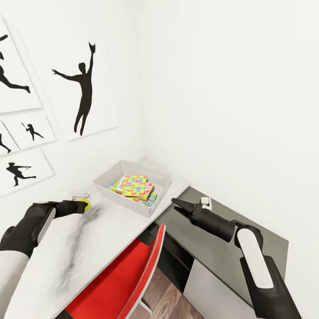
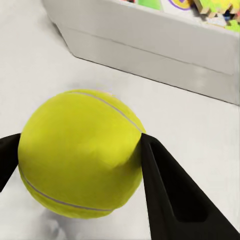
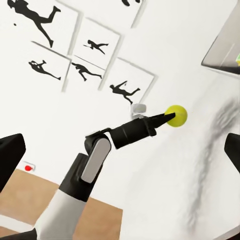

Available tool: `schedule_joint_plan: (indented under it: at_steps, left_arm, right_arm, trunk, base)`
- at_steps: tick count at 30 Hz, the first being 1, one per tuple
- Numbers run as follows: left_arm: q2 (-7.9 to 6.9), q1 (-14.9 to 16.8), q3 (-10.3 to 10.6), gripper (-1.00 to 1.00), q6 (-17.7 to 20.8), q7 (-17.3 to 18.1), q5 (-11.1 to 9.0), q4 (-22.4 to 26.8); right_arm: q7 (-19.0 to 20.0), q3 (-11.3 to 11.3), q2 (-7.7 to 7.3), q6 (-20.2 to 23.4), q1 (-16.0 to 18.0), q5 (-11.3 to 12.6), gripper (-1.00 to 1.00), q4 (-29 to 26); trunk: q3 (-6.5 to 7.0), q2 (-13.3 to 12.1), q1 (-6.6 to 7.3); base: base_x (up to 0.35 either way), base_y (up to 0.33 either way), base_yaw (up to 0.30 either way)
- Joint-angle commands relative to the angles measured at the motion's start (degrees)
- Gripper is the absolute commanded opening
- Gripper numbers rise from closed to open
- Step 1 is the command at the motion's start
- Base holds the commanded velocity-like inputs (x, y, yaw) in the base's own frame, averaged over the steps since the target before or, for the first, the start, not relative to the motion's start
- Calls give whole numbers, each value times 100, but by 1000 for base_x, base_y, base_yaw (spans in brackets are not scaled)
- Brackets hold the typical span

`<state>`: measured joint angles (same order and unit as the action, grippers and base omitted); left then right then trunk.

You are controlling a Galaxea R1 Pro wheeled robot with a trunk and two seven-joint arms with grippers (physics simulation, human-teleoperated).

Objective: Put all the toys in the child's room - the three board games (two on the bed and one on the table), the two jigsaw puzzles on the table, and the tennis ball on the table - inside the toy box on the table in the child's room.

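table (image 1: 53, 261) runs along the wall, one toy box (image 1: 116, 173) at its far end, long axis across the table. inside: a stack of flat toys, one jigsaw puzzle (image 1: 134, 184) on top, count below unclear, no readable lettering. left gripper (image 1: 87, 205) clamps one tennis ball (image 2: 80, 152) just above the table, near the box. right gripper (image 1: 176, 204) open, empty.

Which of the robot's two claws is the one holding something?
The left gripper, over the table: its fingers pinch the tennis ball. The right gripper hangs empty, jaws apart, beside the desk.
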<state>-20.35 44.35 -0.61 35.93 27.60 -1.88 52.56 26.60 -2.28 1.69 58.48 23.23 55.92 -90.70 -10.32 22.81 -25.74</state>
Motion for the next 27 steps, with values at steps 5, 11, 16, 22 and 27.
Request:
schedule_joint_plan:
  at_steps: [5,11,16,22,27]
  left_arm:
    - [3,4,-528,-100,419,151,-41,335]
    - [28,4,-1303,-100,653,304,-63,541]
    - [31,4,-1443,-100,701,979,-53,559]
    - [17,4,-1556,-100,731,1308,-63,615]
    - [35,4,-1960,-100,829,1432,-72,715]
  right_arm:
    - [44,3,11,32,6,-46,100,0]
    - [33,30,15,21,6,-46,100,0]
    - [30,42,18,15,6,-46,100,0]
    - [30,43,23,14,6,-46,100,0]
    - [30,40,18,14,6,-46,100,0]
  trunk:
    - [36,11,-4]
    - [93,11,-4]
    - [140,11,-4]
    - [197,11,-4]
    - [245,11,-4]
  base:
    - [0,0,0]
    - [0,0,0]
    - [0,0,0]
    - [0,0,0]
    - [0,0,0]
